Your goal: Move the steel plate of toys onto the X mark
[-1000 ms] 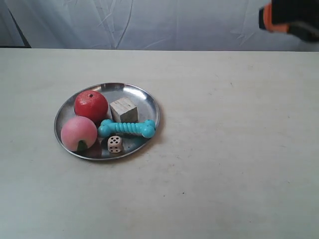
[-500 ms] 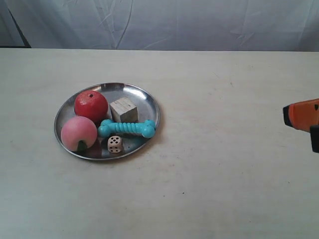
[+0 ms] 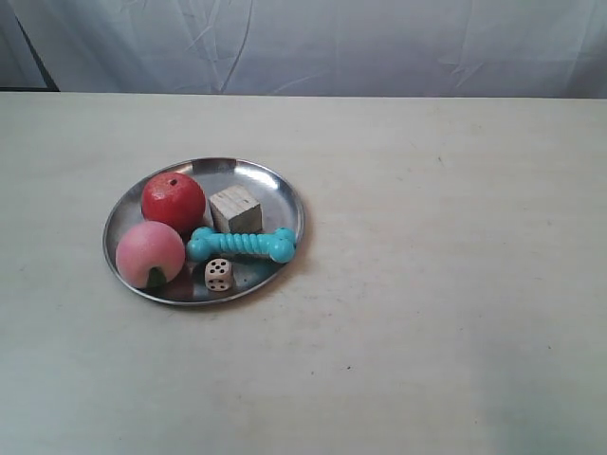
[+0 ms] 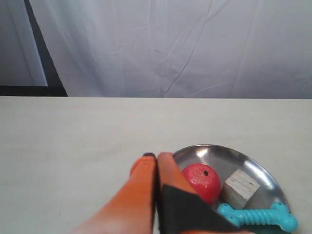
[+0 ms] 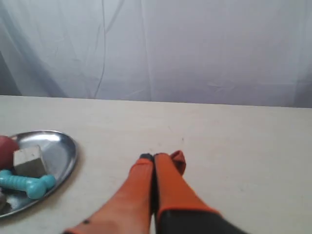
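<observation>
The steel plate (image 3: 277, 188) rests on the pale table, left of centre in the exterior view. It holds a red apple (image 3: 174, 201), a pink peach (image 3: 150, 253), a wooden cube (image 3: 235, 209), a turquoise bone (image 3: 241, 245) and a small die (image 3: 219, 275). No arm shows in the exterior view. My left gripper (image 4: 156, 156) is shut with nothing in it, its tips high above the table. My right gripper (image 5: 153, 157) is shut and empty over bare table, apart from the plate (image 5: 61, 146). I cannot make out the X mark.
A white cloth backdrop (image 3: 313, 43) hangs behind the table's far edge. A dark strip (image 3: 33, 57) runs down the far left corner. Bare table (image 3: 455, 284) spreads to the right of the plate.
The orange gripper at the exterior view's right dropped from the top right corner to the right edge, then left the frame. The plate and toys have not moved.
</observation>
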Controlling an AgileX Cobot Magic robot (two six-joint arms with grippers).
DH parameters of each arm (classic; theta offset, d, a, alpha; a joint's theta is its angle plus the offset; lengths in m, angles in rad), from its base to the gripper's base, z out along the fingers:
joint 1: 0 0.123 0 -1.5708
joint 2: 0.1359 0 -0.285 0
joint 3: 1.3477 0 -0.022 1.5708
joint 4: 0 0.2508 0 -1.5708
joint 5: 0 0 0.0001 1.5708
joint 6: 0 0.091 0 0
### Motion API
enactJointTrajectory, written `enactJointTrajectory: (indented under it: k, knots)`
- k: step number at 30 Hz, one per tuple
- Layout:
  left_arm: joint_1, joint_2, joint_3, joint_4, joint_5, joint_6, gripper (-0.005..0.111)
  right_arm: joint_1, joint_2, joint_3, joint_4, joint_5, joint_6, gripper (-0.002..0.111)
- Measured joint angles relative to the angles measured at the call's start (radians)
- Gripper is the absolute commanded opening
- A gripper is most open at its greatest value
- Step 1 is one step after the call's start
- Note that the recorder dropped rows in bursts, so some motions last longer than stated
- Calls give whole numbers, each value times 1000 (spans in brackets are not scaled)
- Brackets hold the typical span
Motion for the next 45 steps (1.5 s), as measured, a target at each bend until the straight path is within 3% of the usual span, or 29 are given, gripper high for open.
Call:
enactJointTrajectory:
  k: [4, 8, 23, 27, 31, 39, 45]
  knots:
    - [0, 0, 0, 0, 0, 0, 0, -18, -150, 230, -17, -8, -4, 0]
    - [0, 0, 0, 0, 0, 0, 0, -18, -181, 337, 47, -4, -2, 0]
    - [-5, -2, 2, 8, 0, 0, 0, -18, -181, 339, 78, -10, 2, 0]
    - [-30, -29, 26, 64, -77, 20, 0, -18, -181, 339, 78, -10, 2, 0]
    - [-35, -100, 129, 78, -137, 19, 0, -18, -181, 339, 78, -10, 0, 0]
    - [-35, -315, 508, 78, -243, -108, 0, -18, -181, 339, 78, -10, 2, 0]
    - [-35, -489, 708, 78, -346, -186, 0, -18, -181, 339, 78, -10, 2, 0]
